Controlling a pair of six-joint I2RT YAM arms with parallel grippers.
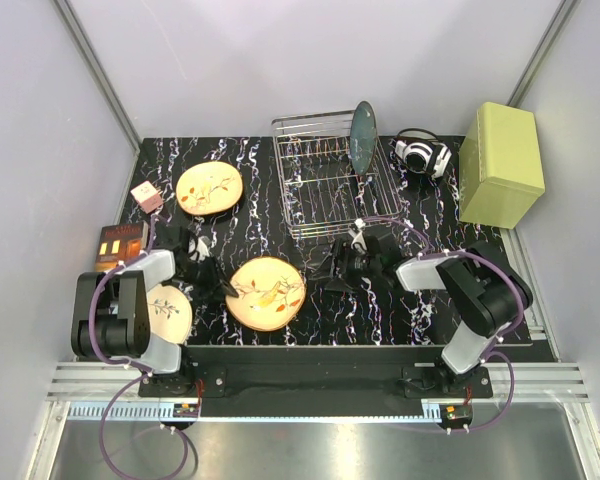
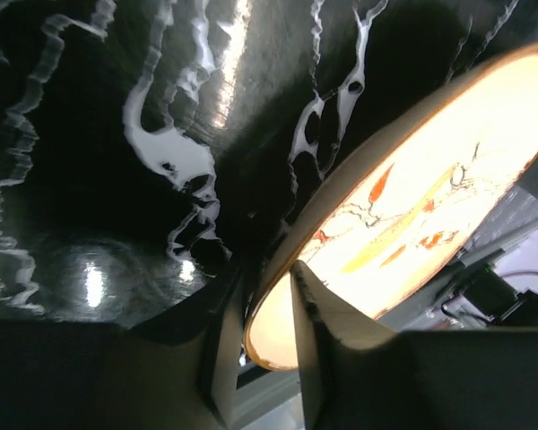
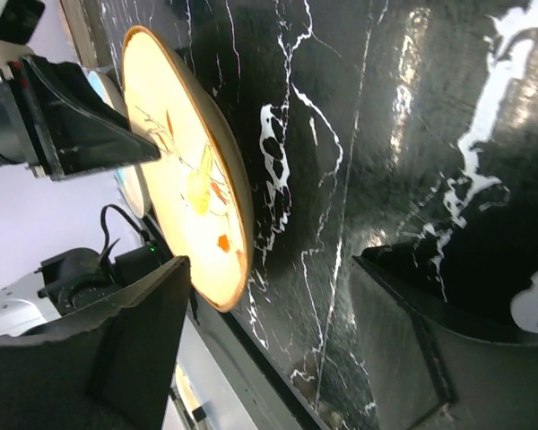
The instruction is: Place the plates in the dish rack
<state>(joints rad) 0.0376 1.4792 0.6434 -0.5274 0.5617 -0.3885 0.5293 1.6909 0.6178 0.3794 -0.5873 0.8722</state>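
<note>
A tan plate [image 1: 266,292] with a twig motif lies at the table's front centre. My left gripper [image 1: 220,283] is closing on its left rim; in the left wrist view [image 2: 269,331] the fingers straddle the rim of this plate [image 2: 412,197], which looks tilted off the table. My right gripper [image 1: 345,268] is open and empty just right of the plate [image 3: 188,170], jaws wide apart [image 3: 267,264]. The wire dish rack [image 1: 325,190] stands behind, with the dark teal plate [image 1: 361,135] upright in it. A second tan plate [image 1: 209,188] lies back left. A third [image 1: 170,313] lies by the left arm.
A pale green box [image 1: 500,160] stands at the back right, with headphones [image 1: 420,155] beside it. A small pink box [image 1: 146,196] and a dark box with orange panels [image 1: 120,243] sit at the left edge. The table's front edge [image 3: 251,358] runs close to the front centre plate.
</note>
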